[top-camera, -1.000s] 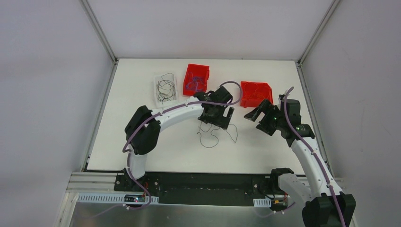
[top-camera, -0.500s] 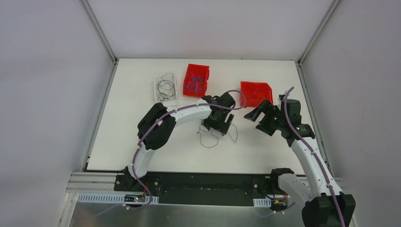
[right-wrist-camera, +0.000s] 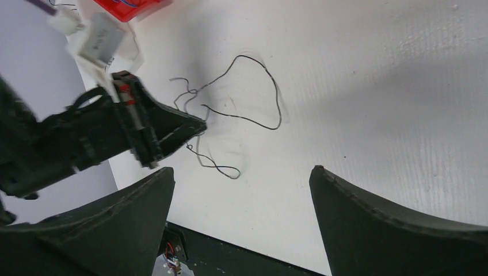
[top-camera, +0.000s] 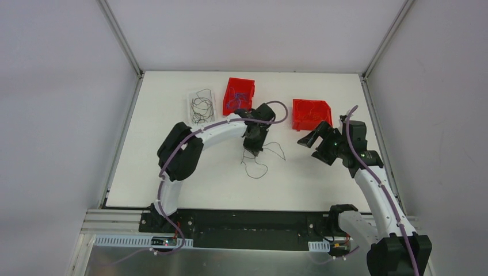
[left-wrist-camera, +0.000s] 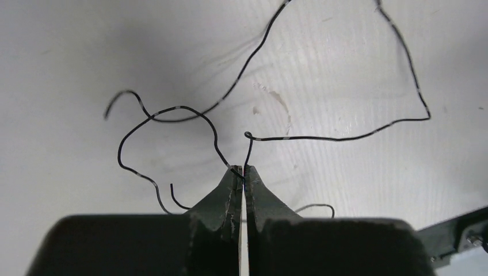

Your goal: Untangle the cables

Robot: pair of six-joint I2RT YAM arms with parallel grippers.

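A thin black cable (left-wrist-camera: 339, 138) lies in loose curls on the white table. My left gripper (left-wrist-camera: 243, 175) is shut on it, two strands meeting at the fingertips. From above, the left gripper (top-camera: 251, 148) sits mid-table with the black cable (top-camera: 281, 149) trailing right and below it. The right gripper (right-wrist-camera: 243, 169) hovers open to the right with nothing between its fingers; it looks at the black cable (right-wrist-camera: 278, 109) and the left gripper (right-wrist-camera: 172, 129). From above, the right gripper (top-camera: 313, 141) stays apart from the cable. I see no knot here.
A clear tray (top-camera: 193, 98) holding black wires stands at the back left. Beside it is a red bin (top-camera: 239, 95) with blue wires, and another red bin (top-camera: 311, 113) sits behind the right gripper. Purple arm cabling loops over both arms.
My left gripper has shut on the black cable and turned its wrist, shifting slightly left. The strand on the right has been drawn up toward it. The right arm has not moved.
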